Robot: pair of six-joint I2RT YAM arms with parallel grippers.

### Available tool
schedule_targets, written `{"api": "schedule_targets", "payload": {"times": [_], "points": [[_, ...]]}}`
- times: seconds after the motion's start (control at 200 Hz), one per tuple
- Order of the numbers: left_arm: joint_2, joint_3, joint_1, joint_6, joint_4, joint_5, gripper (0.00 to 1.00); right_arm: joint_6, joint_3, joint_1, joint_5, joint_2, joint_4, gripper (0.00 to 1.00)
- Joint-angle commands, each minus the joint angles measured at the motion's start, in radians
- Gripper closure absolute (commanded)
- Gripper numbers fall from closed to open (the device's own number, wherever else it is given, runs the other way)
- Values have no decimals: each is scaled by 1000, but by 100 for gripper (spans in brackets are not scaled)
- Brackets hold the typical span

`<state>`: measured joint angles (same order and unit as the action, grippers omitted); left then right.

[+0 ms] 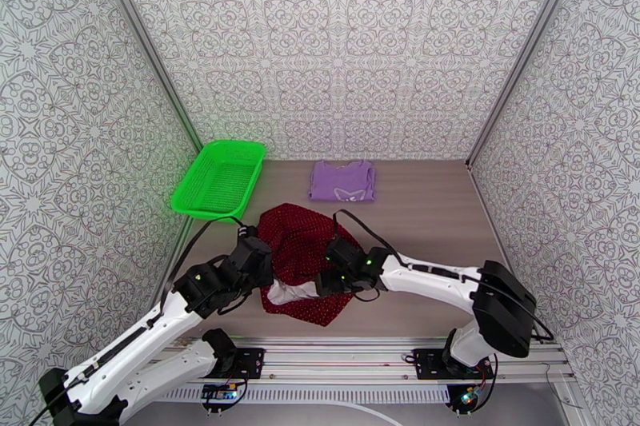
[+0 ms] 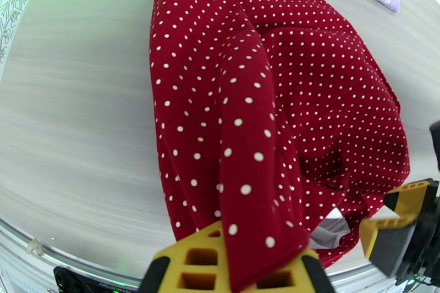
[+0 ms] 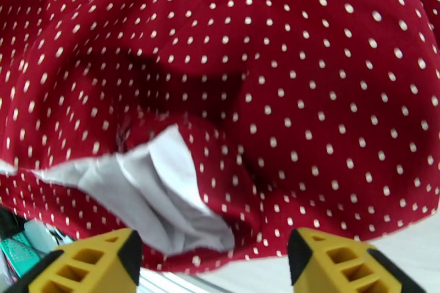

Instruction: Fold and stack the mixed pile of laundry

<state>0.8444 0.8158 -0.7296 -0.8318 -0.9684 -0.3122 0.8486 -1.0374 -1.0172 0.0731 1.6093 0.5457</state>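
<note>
A dark red garment with white dots lies bunched on the table in front of both arms, its white lining showing at the near edge. My left gripper is shut on a fold of this garment at its near left side. My right gripper stands open just above the garment's near right edge, with the garment's edge showing between its yellow fingers; from the left wrist it appears as the yellow-fingered right gripper. A folded lavender T-shirt lies flat farther back.
A bright green mesh basket stands at the back left of the table. Patterned walls close in the left, back and right sides. The metal rail carrying the arm bases runs along the near edge.
</note>
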Motion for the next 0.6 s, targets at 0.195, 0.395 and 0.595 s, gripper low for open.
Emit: {"api": "schedule_targets", "payload": {"times": [0.195, 0.395, 0.595], "points": [[-58, -23, -32, -51, 27, -28, 100, 237, 18, -47, -10, 44, -34, 24], [-79, -60, -80, -98, 40, -31, 100, 377, 66, -86, -22, 25, -30, 24], [-80, -88, -130, -145, 53, -60, 100, 479, 106, -128, -11, 14, -40, 31]]}}
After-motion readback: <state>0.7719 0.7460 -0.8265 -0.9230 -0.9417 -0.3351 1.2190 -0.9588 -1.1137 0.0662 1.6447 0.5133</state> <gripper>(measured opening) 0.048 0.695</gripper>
